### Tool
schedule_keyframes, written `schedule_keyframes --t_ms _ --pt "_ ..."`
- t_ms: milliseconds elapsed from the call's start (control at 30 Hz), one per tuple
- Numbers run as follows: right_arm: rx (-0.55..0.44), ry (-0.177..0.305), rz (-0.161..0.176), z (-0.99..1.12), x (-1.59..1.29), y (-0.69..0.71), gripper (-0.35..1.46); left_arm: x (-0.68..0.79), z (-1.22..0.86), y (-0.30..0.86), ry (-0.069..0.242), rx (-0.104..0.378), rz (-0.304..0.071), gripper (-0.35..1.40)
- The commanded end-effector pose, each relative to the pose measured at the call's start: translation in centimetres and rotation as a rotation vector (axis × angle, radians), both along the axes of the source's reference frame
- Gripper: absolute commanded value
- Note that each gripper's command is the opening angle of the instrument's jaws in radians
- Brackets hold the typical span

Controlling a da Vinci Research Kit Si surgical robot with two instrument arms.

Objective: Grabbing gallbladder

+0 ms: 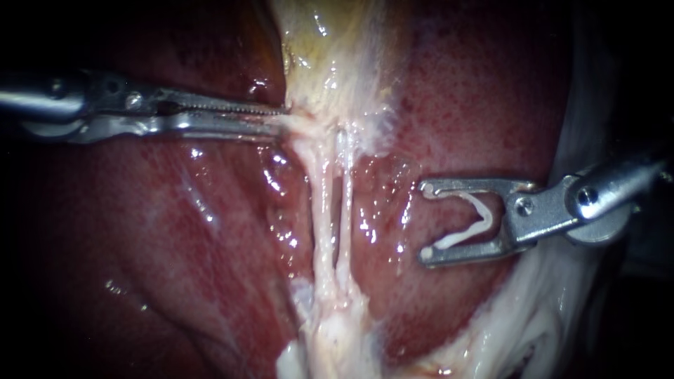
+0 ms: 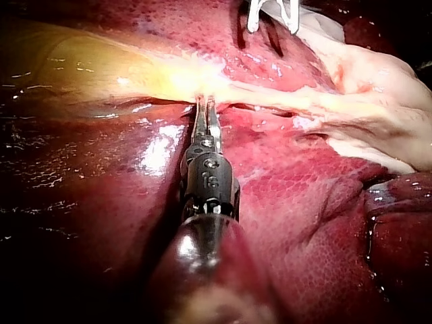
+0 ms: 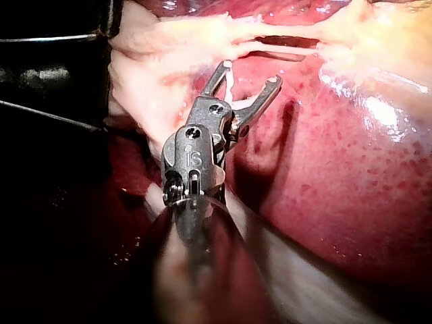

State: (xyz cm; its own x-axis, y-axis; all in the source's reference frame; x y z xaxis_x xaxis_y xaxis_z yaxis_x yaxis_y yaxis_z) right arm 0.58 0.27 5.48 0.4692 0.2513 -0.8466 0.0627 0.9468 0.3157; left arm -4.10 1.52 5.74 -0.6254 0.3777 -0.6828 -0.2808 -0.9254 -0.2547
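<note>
Endoscope view shows the liver [image 1: 175,231] filling most of the field, dark red and wet, with the pale yellow gallbladder [image 1: 330,49] lying at the top centre and narrowing downward into white strands. The left instrument [image 1: 279,116] reaches in level from the side; its jaws are narrowed to a slit, and the tips pinch the pale edge where the gallbladder tapers. From where I stand the bite looks shallow, tips only, so a fuller purchase on the wall would hold better before any pull. I would pull gently and away from the liver, since thin tissue held this way could tear. The right instrument [image 1: 425,221] waits well apart over the liver. Below the grip, two thin tubes [image 1: 323,203] run down side by side — the hold should stay above them. A white clip [image 1: 458,238] sits between the right jaws, which stand wide around it.
</note>
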Motion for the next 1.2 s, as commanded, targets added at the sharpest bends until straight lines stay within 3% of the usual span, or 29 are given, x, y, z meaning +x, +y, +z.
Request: schedule_keyframes --t_ms 33,67,200,433,633,867,1200 --pt "0.0 0.0 0.0 0.0 0.0 0.0 0.48 0.01 0.03 0.0 0.007 0.0 0.004 -0.28" --pt "0.0 0.0 0.0 0.0 0.0 0.0 0.48 0.02 0.05 -0.01 0.012 0.005 0.004 -0.35" --pt "0.0 0.0 0.0 0.0 0.01 0.0 0.48 0.07 0.04 -0.04 0.028 0.032 0.003 -0.35" --pt "0.0 0.0 0.0 0.0 0.01 0.0 0.48 0.14 -0.28 -0.04 0.036 0.103 -0.015 -0.35" --pt "0.0 0.0 0.0 0.0 0.01 0.0 0.48 0.28 -0.62 0.15 0.028 0.125 -0.005 -0.35" --pt "0.0 0.0 0.0 0.0 0.01 0.0 0.48 0.56 -0.88 0.41 0.024 0.108 -0.041 -0.35" --pt "0.0 0.0 0.0 0.0 0.0 0.0 0.48 0.61 -0.91 0.43 0.024 0.106 -0.045 -0.35"
